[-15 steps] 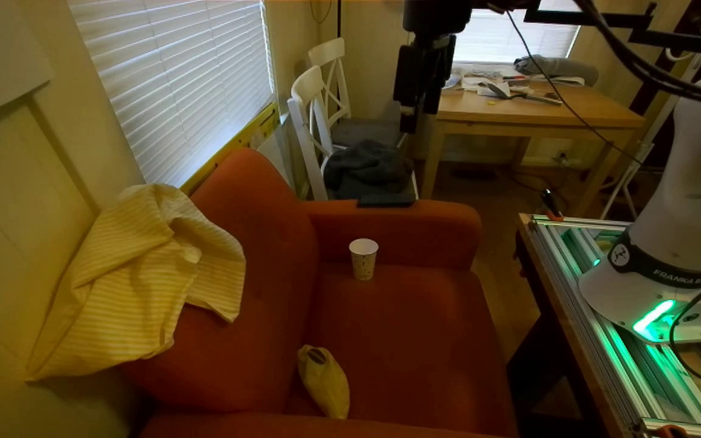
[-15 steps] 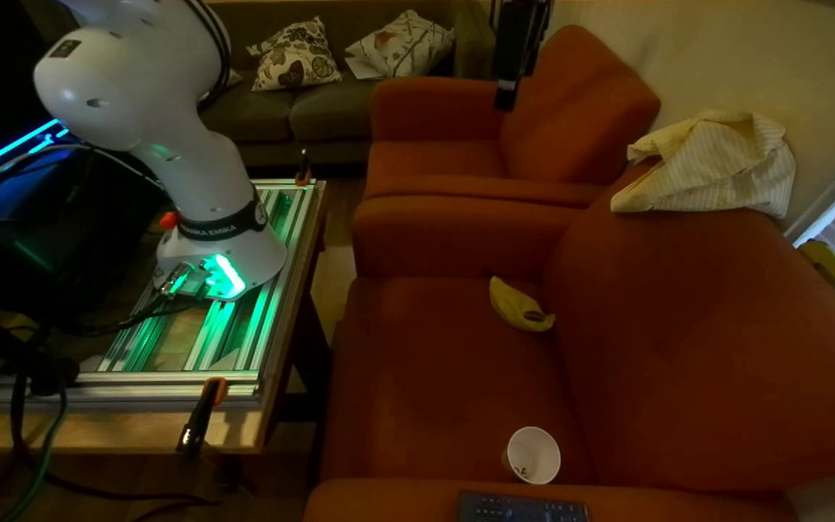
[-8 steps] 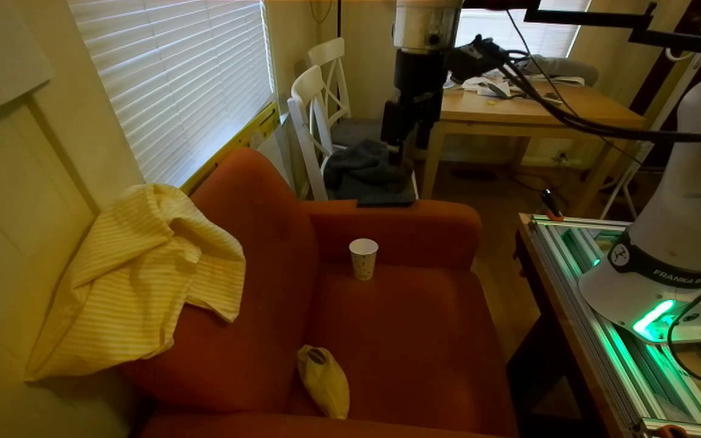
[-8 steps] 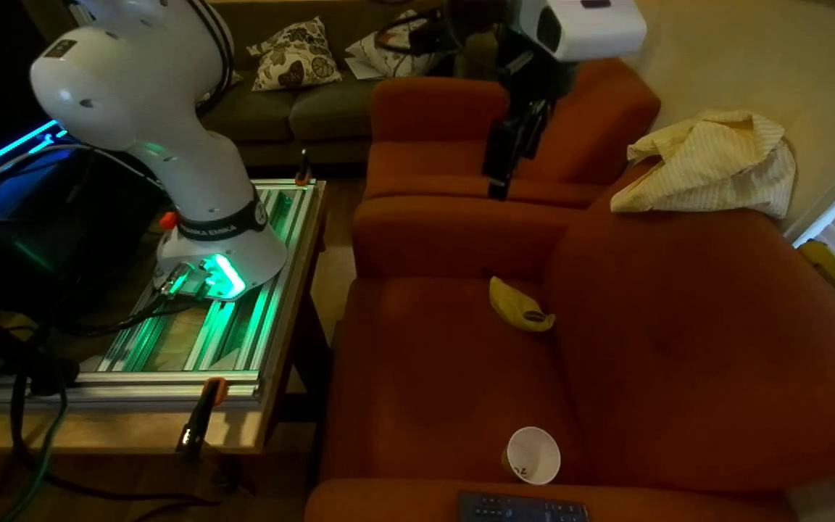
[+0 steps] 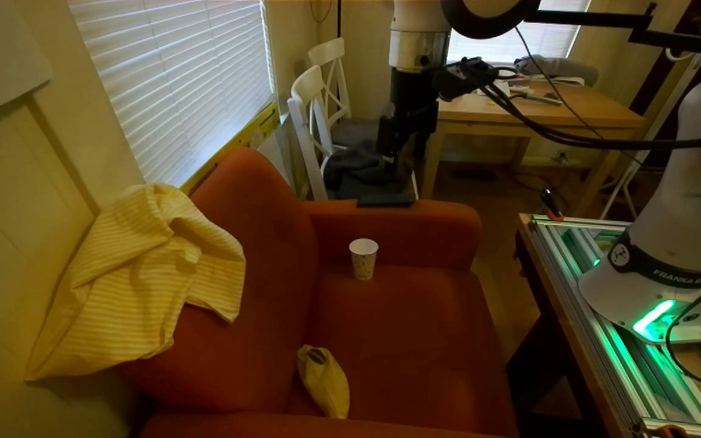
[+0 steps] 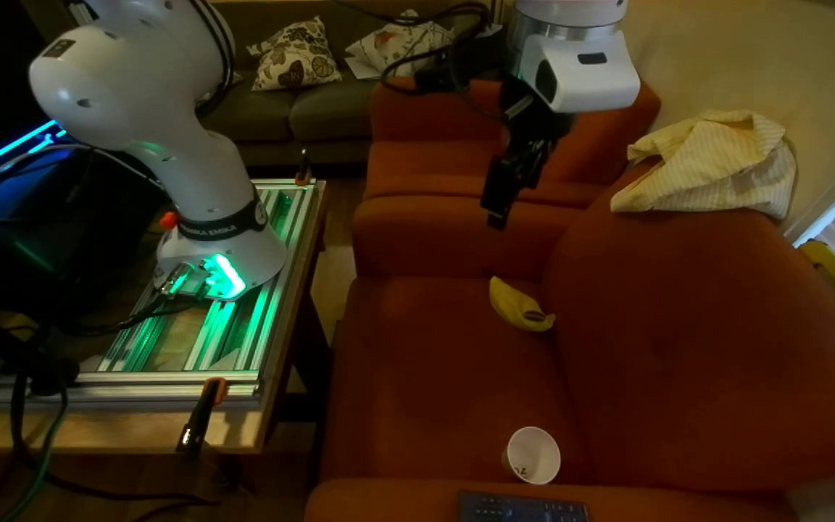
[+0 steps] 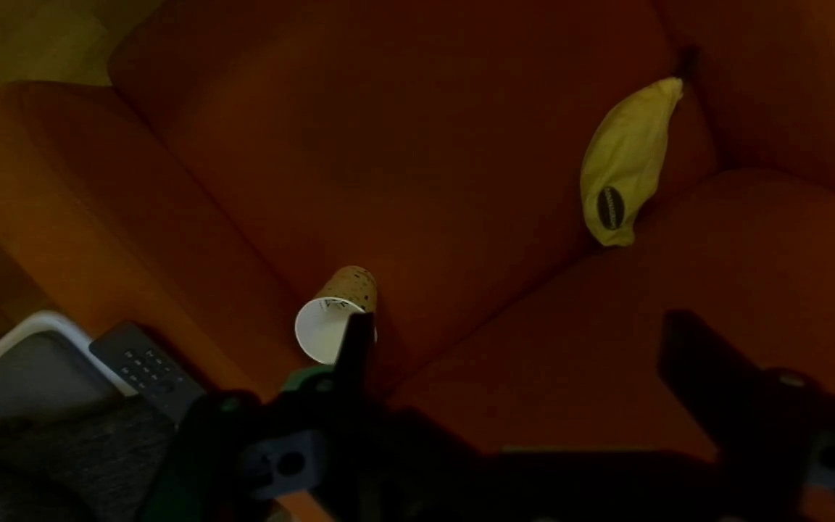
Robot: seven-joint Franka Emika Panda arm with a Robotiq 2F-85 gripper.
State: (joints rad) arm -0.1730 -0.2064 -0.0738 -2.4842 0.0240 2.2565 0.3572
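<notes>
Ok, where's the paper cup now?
In the wrist view, left of centre: the paper cup stands on the orange seat beside the armrest bearing the remote.

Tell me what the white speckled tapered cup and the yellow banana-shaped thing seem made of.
White speckled tapered cup: probably paper, matte; its thin rim and printed-looking flecks suggest it, though plastic is possible.
Yellow banana-shaped thing: likely cloth, matte; it looks soft and lightly creased near its dark oval label.

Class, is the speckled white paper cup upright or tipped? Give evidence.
Upright: in an exterior view, the speckled white paper cup stands on the orange fabric seat, open rim up.
</notes>
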